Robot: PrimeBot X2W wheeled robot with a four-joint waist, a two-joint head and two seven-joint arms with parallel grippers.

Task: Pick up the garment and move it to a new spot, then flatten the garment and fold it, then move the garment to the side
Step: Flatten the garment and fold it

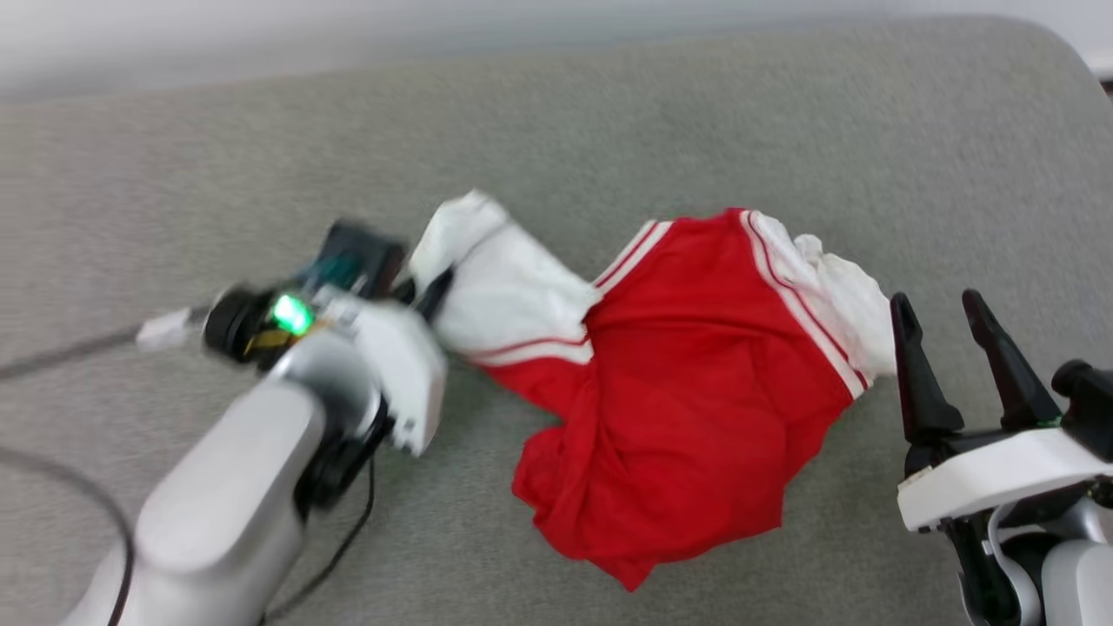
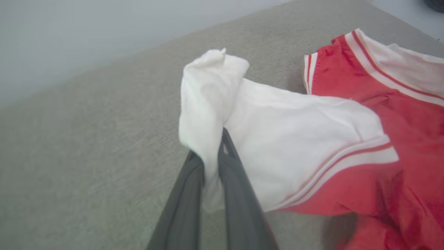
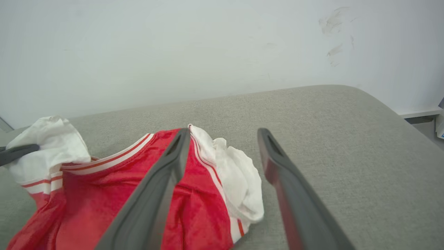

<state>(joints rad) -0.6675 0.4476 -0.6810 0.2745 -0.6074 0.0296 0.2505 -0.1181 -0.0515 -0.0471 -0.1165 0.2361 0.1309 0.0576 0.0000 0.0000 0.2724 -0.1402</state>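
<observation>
The garment (image 1: 687,382) lies crumpled on the grey cushioned surface (image 1: 696,113), red body in the middle, one white sleeve at each end; its print is hidden. My left gripper (image 1: 432,291) is shut on the left white sleeve (image 2: 208,104), lifting a fold of it between the dark fingers (image 2: 236,187). My right gripper (image 1: 943,317) stands open just right of the other white sleeve (image 3: 239,173), fingers apart with nothing between them. In the right wrist view the red body (image 3: 104,201) lies under and left of my own left finger (image 3: 156,194).
The grey surface (image 3: 347,139) runs on to the right and behind the garment, with a rounded far right corner. A pale wall (image 3: 208,52) stands behind it. Black cables (image 1: 52,356) trail from my left arm at the lower left.
</observation>
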